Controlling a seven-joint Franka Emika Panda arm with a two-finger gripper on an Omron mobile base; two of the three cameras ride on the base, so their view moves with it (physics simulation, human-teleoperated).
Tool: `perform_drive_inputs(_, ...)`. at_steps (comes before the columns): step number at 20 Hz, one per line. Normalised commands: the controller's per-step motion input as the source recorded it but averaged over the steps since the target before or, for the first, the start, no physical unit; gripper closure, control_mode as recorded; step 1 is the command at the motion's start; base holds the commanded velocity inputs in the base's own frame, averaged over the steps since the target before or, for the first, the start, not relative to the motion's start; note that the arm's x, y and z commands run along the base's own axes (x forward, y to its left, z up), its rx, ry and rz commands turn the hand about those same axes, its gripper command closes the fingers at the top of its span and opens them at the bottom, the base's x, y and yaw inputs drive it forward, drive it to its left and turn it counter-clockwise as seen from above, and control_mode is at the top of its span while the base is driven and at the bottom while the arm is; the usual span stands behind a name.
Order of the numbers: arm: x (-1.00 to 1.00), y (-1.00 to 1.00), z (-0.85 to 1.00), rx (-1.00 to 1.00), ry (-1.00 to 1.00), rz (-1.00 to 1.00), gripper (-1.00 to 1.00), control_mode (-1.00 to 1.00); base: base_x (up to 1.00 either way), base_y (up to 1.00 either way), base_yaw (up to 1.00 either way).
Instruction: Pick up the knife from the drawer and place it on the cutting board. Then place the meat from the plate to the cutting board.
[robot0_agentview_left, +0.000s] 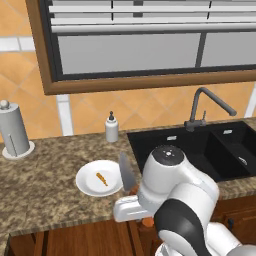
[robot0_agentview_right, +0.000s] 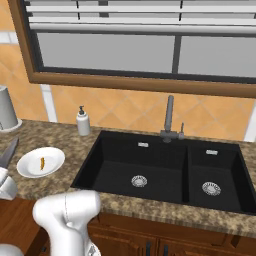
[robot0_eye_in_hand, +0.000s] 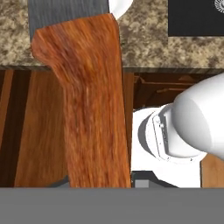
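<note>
**Ana:** What's closest to you right now?

**Me:** From the hand view, the knife (robot0_eye_in_hand: 94, 109). Its reddish wood-grain handle runs up the middle of my picture, with the grey blade at the top. My hand (robot0_agentview_left: 145, 220) is closed partway on that handle; I see the fingertips poorly, but the knife sits fixed in front of the camera, so I read it as gripped. In the left base view the blade stands up above the front edge of the surface (robot0_agentview_left: 45, 195), just right of the plate (robot0_agentview_left: 87, 182).

**Ana:** And what's in the containers?

**Me:** The white plate holds the meat (robot0_agentview_left: 102, 178), one small orange-brown strip near its middle. Further back and right, the black double sink (robot0_agentview_right: 150, 172) shows two drain strainers and a faucet (robot0_agentview_right: 170, 120) behind it.

**Ana:** Room to move?

**Me:** Bare granite lies left of the plate and along the front edge. A soap dispenser (robot0_agentview_left: 111, 127) stands behind the plate, a paper towel roll (robot0_agentview_left: 12, 130) at the far left, both well apart from the blade.
</note>
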Motion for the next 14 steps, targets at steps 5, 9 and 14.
perform_drive_inputs(5, 0.00, -0.06, -0.25, 0.00, -0.02, -0.02, 1.00, -1.00, 0.00, 0.00, 0.00)
perform_drive_inputs(9, 0.06, -0.14, -0.09, 0.02, 0.03, -0.05, 1.00, -1.00, 0.00, 0.00, 0.00)
perform_drive_inputs(14, 0.03, -0.31, -0.07, 0.04, 0.04, -0.03, 1.00, 1.00, -0.06, -0.40, -0.04)
